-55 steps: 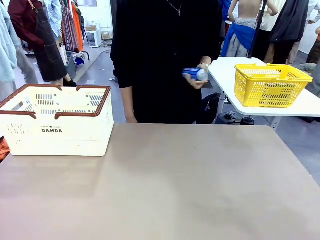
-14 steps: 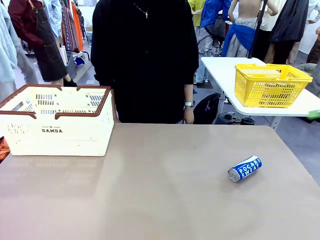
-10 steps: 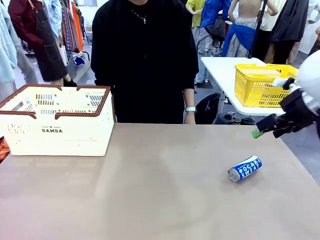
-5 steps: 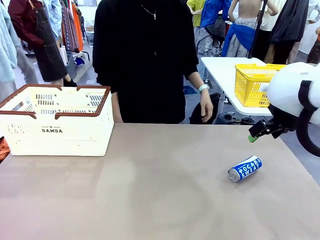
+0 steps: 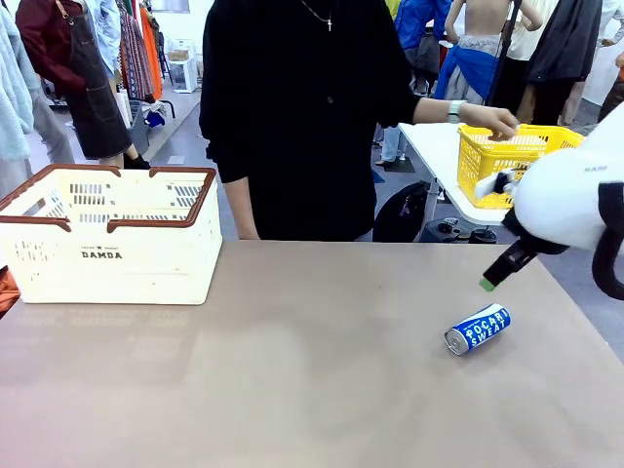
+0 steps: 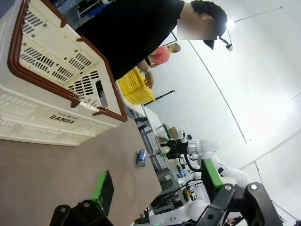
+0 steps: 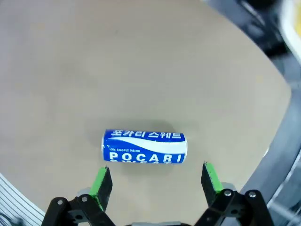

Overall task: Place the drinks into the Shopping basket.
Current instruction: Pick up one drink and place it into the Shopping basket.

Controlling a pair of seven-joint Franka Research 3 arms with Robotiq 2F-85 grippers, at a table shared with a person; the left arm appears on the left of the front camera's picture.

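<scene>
The one drink on the table (image 5: 292, 380) is a blue and white can (image 5: 478, 329) marked "POCARI SWEAT". It lies on its side near the table's right edge, roughly midway between the near and far edges, with its silver end turned toward the near-left.

The right gripper (image 5: 492, 275) hangs above the table just beyond the can, on its far-right side, clear of it. Its green-tipped finger slants down from the white right arm (image 5: 575, 195). In the right wrist view the gripper (image 7: 156, 181) has its fingers spread wide with nothing between them. There the can (image 7: 145, 146) lies crosswise just past the green pads, in line with the gap and touching neither.

The Shopping basket (image 5: 107, 234), cream with a brown rim and "DAMDA" on its side, stands at the table's far left corner, well apart from the can.

The left gripper (image 6: 157, 181) is spread too and holds nothing, with the basket (image 6: 47, 94) beyond it.

A person in a black top (image 5: 302, 117) stands at the far edge. One hand (image 5: 492, 122) reaches to the rim of a yellow basket (image 5: 487, 156) on a white side table (image 5: 439, 156) past the far right corner.
</scene>
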